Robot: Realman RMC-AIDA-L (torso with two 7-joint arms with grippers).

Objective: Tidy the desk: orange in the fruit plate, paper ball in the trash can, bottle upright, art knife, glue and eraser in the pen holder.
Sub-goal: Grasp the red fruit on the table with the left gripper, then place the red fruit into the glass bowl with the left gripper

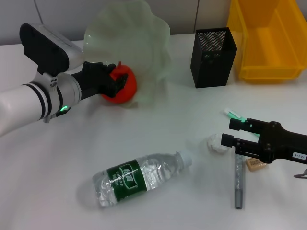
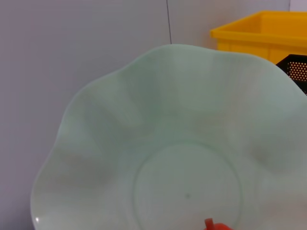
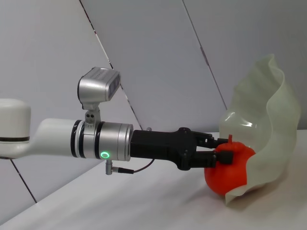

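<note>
Left hand gripping orange

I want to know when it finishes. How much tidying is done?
Nothing is finished yet. The left gripper is closing on the orange in front of the tipped-up plate. The bottle still lies on its side, and the paper ball and eraser sit by the right gripper.

One orange; one fruit plate, tipped up on its rim; one pen holder; one trash can at the tabletop's far right corner; one bottle, lying flat; one paper ball; one eraser; one grey stick-shaped tool; one small green-and-white item; two grippers, left gripper and right gripper.
</note>
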